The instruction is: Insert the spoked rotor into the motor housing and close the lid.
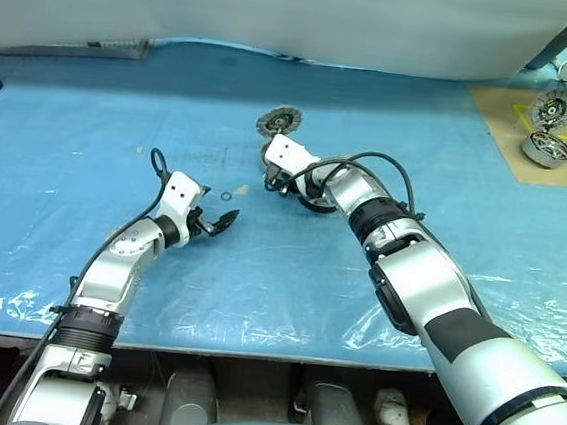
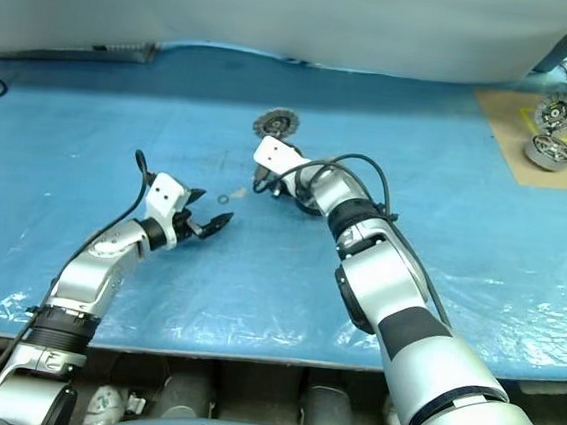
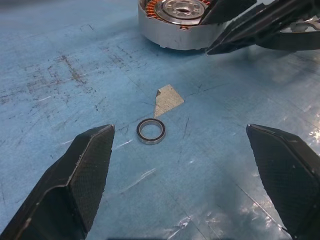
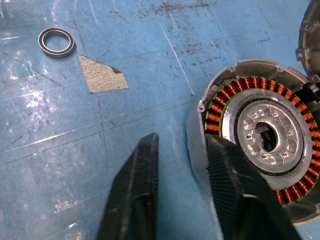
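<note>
While its fingers stand spread wide and hold nothing, the left gripper (image 3: 182, 180) hovers over the blue sheet (image 3: 60, 90), a small dark ring (image 3: 151, 131) lying just ahead between its fingertips beside a bare patch (image 3: 167, 99). Beyond the ring, the right gripper (image 4: 182, 165) has its fingers drawn narrow astride the near wall of the motor housing (image 4: 260, 135), one finger outside, one over the copper windings. Just past the housing the lid (image 1: 279, 123) stands raised.
</note>
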### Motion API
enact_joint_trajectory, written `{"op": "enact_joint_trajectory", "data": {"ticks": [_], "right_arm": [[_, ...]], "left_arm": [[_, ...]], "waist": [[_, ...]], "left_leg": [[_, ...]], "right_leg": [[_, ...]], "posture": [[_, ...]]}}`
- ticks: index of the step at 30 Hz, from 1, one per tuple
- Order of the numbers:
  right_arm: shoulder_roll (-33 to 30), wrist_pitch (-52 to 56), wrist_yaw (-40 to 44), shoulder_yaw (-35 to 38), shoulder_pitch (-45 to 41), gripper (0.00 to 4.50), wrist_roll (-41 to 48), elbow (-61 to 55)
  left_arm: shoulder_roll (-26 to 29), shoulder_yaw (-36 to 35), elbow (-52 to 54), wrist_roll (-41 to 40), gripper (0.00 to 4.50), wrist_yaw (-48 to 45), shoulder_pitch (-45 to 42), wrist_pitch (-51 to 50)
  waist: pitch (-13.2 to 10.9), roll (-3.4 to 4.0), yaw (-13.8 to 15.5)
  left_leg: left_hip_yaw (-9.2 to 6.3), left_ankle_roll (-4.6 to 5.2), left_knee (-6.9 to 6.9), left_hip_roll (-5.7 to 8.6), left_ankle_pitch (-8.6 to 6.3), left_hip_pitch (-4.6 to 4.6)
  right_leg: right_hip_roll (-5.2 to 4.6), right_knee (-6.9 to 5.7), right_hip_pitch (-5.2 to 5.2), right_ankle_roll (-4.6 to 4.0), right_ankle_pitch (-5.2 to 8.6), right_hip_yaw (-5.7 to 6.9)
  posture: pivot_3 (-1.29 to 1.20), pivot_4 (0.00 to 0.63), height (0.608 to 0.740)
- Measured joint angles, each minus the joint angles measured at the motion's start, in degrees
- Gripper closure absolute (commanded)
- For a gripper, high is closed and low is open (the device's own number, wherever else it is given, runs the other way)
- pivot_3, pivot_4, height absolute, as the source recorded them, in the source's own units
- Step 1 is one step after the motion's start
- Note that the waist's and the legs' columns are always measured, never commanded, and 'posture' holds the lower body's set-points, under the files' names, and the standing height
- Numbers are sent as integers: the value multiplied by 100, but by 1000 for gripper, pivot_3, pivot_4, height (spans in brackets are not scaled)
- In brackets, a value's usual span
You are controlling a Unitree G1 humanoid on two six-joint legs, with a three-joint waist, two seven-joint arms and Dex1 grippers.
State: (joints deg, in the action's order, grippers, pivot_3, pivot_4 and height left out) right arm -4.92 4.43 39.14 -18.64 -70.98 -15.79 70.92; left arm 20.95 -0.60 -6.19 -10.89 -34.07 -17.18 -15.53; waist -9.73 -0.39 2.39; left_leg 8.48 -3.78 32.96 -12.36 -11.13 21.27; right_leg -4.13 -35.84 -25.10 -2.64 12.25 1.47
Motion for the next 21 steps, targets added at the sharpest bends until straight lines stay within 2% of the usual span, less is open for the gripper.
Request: {"op": "enact_joint_trajectory", "data": {"ticks": [2,13,21], "right_arm": [[1,31,9,0,5,4469,0,-1],[-4,99,70,16,10,4469,-1,-31],[-30,504,501,85,157,4469,30,-457]], "left_arm": [[0,0,7,0,0,6,18,-6],[0,0,12,0,0,80,42,-18],[0,0,23,-3,0,87,48,-27]], "waist": [[0,0,0],[0,0,-1],[0,0,-1]], "left_leg": [[0,1,-1,0,1,1],[1,0,-1,-2,0,1],[1,1,-1,-12,0,1]], "right_leg": [[1,1,-1,0,0,0],[2,1,-1,0,0,0],[13,3,-1,-1,0,0]], "posture": [[0,150,740],[0,150,740],[0,150,740]]}}
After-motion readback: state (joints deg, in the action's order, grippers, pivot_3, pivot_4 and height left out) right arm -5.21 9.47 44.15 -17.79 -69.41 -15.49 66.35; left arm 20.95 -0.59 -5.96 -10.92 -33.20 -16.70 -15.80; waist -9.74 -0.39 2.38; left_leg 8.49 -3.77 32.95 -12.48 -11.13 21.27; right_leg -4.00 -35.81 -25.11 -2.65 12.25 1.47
